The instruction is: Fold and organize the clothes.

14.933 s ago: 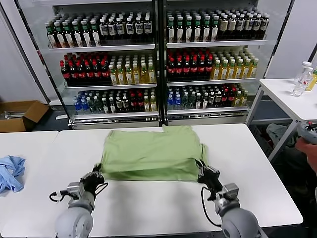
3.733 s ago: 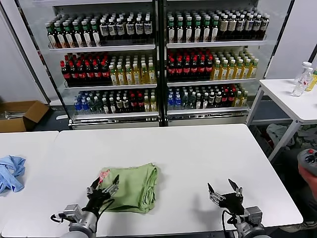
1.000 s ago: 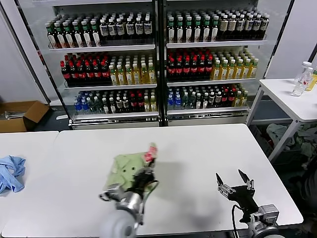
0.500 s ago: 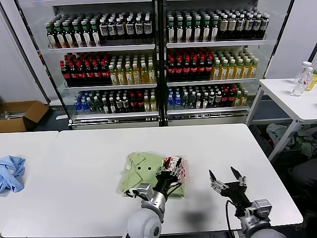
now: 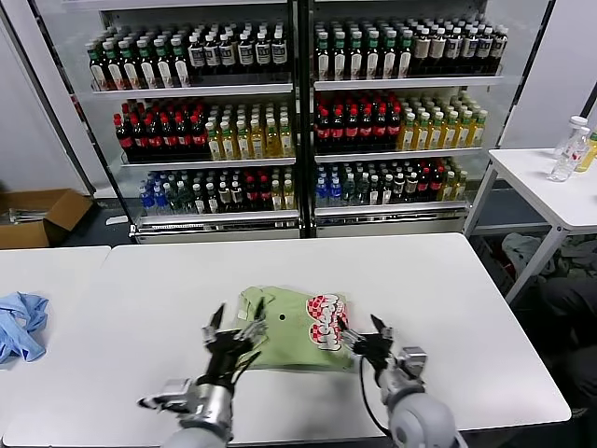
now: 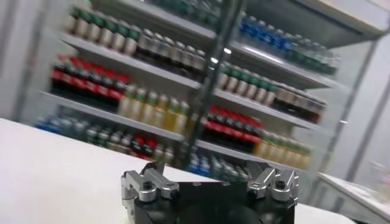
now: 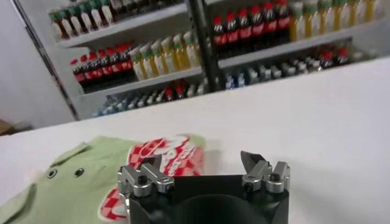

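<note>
1. Now, operator, you see the clothes (image 5: 294, 327) lying folded into a compact sage-green bundle on the white desk (image 5: 448, 280), at the lower centre of the head view.
2. You can make out its collar and small dark buttons on the bundle's left part, and the red-and-white print (image 5: 324, 322) on its right part.
3. Your left tool (image 5: 233, 329) hovers at the bundle's left edge, fingers spread wide and holding nothing.
4. Your right tool (image 5: 362, 336) sits just beside the bundle's right edge near the print, its fingers likewise spread and empty.
5. In the right wrist view you see the shirt (image 7: 91, 176) just ahead of that tool (image 7: 204, 167).
6. Beyond the desk stands a drinks cooler (image 5: 298, 112) full of bottles; a blue cloth (image 5: 19, 327) lies at the left edge of the frame.
</note>
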